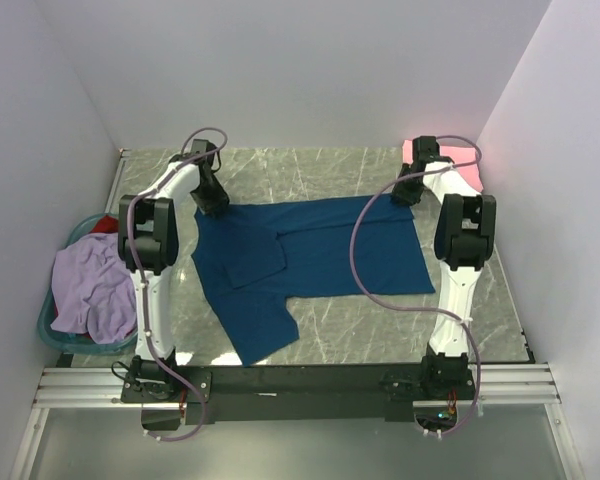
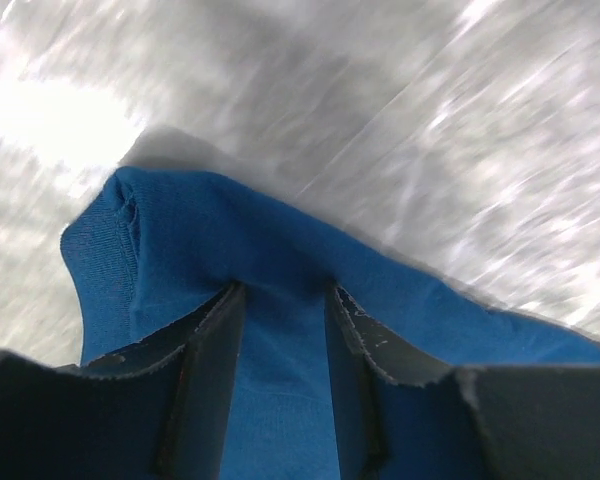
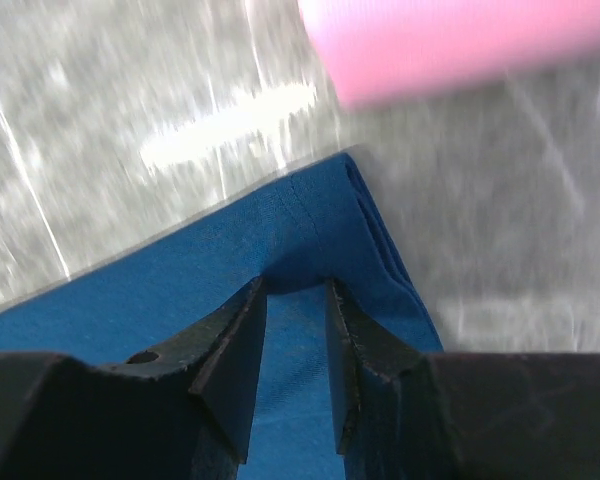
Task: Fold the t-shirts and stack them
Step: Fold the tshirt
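Two presses: left end effector (image 2: 285, 300) and right end effector (image 3: 295, 290) each part open on a far corner of the blue shirt (image 1: 320, 262) (spread across the bench (image 1: 330, 170)). Risk: uneven pull slips one corner, skewing the fold.

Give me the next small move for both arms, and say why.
Probably slide both far corners together a little further toward the far side, then let them go lying flat: the left end effector and right end effector each rest part open on a far corner of the blue t-shirt, which lies spread out.

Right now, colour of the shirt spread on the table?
The shirt is blue; top external view shows it best.
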